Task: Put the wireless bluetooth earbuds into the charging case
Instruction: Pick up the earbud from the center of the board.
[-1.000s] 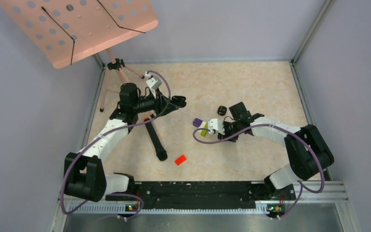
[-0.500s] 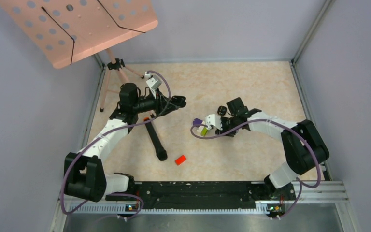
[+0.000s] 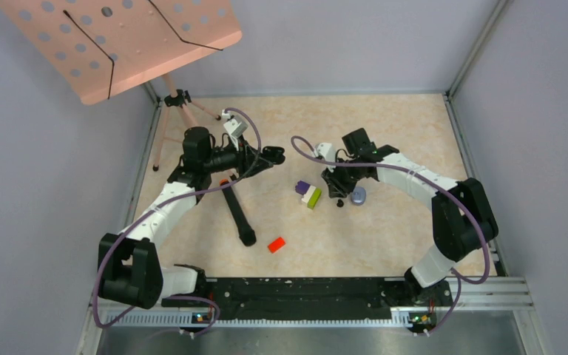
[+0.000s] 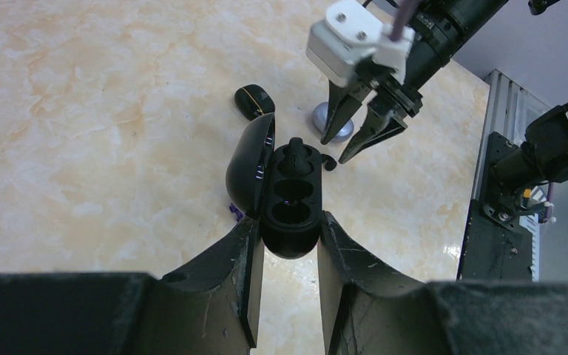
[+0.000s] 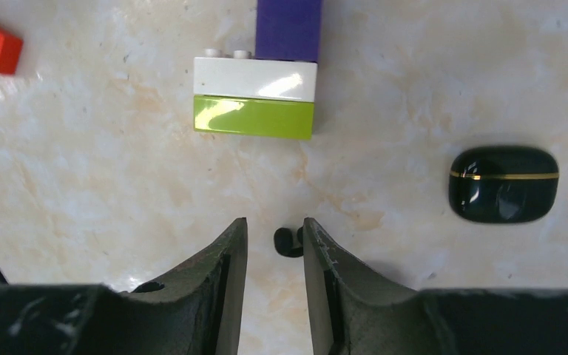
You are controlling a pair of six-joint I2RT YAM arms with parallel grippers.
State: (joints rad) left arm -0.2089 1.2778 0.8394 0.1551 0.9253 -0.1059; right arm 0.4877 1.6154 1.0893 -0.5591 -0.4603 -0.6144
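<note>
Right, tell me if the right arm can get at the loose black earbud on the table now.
Probably yes. The right gripper is open, poised over the black earbud, a finger to each side, nothing between. The toy blocks and the closed black case lie clear of it.

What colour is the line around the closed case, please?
Gold; the closed case shows best in the right wrist view.
</note>
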